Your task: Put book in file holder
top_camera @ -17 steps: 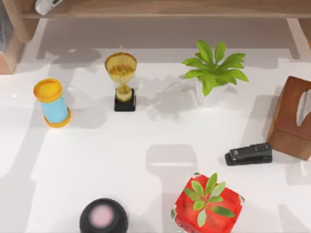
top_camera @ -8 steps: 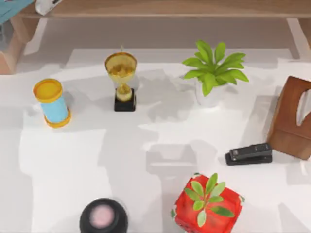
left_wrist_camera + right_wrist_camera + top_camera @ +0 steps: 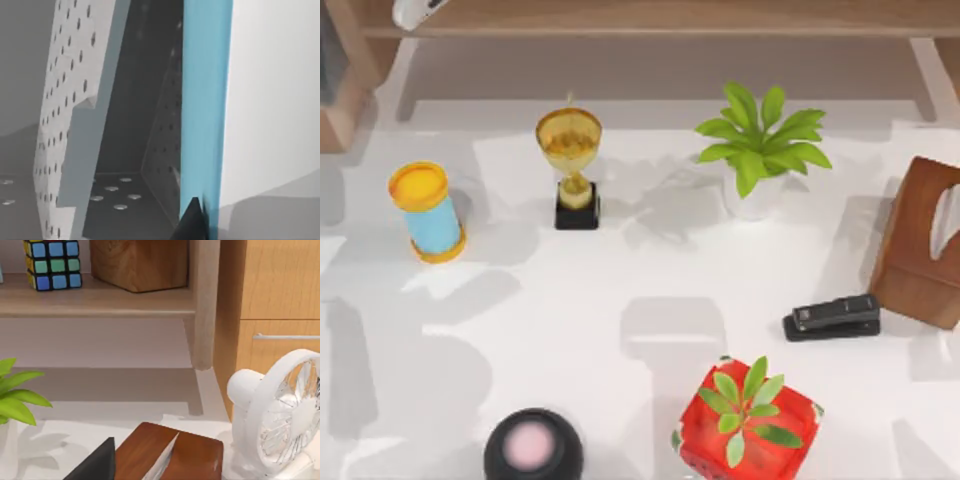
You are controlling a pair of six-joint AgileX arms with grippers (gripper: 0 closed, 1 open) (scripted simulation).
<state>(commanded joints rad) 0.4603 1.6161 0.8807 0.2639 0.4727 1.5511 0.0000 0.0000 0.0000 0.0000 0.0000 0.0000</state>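
The file holder stands at the table's far left back corner, tan wood with a grey inside. In the left wrist view its grey perforated walls and floor are very close. The book stands upright in it, showing a blue cover edge and a broad white side. One dark fingertip of my left gripper presses on the blue cover, and the book hides the other. My right arm is parked off to the right, and one dark finger of it shows above the brown box.
On the table stand a gold trophy, a blue cylinder with yellow ends, a potted plant, a black stapler, a reddish-brown box, a red planter and a black round object. A white fan stands at the right.
Half a second ago a blue corner of the book showed at the top view's upper left; it has gone from there. Shadows over the table's left side have shifted.
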